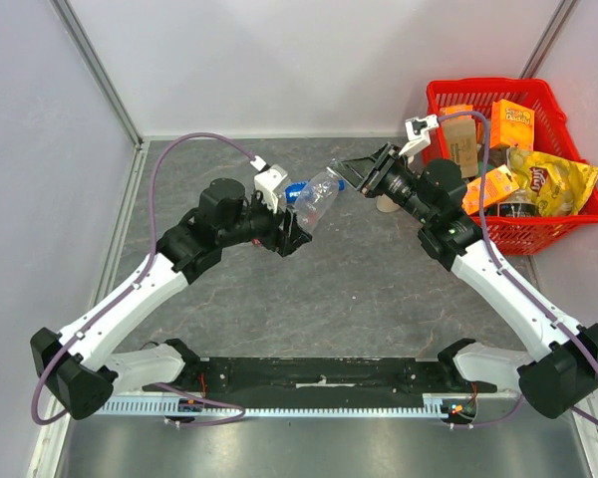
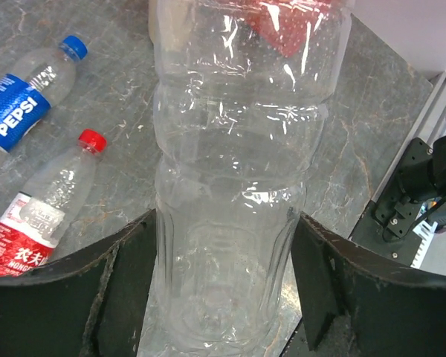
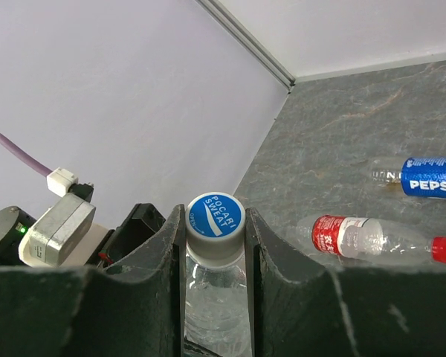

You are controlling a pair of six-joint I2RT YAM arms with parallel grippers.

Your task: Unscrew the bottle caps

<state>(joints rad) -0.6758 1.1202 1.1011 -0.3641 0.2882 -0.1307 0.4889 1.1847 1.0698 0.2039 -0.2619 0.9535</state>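
Left gripper (image 1: pixel 291 231) clamped on the body of the clear bottle (image 2: pixel 230 149); bottle held tilted between the two arms, above the table (image 2: pixel 364 141), neck toward the right arm. Right gripper (image 1: pixel 357 175) closed on the white cap (image 3: pixel 215 222), one finger against each ribbed side; cap seated on the neck. Pepsi bottle (image 2: pixel 18 111) and red bottle (image 2: pixel 37 216) lie side by side on the table, not touching; blue cap (image 2: pixel 74 47) and red cap (image 2: pixel 92 140) both on. Red basket (image 1: pixel 488 86) of snack packs at far right.
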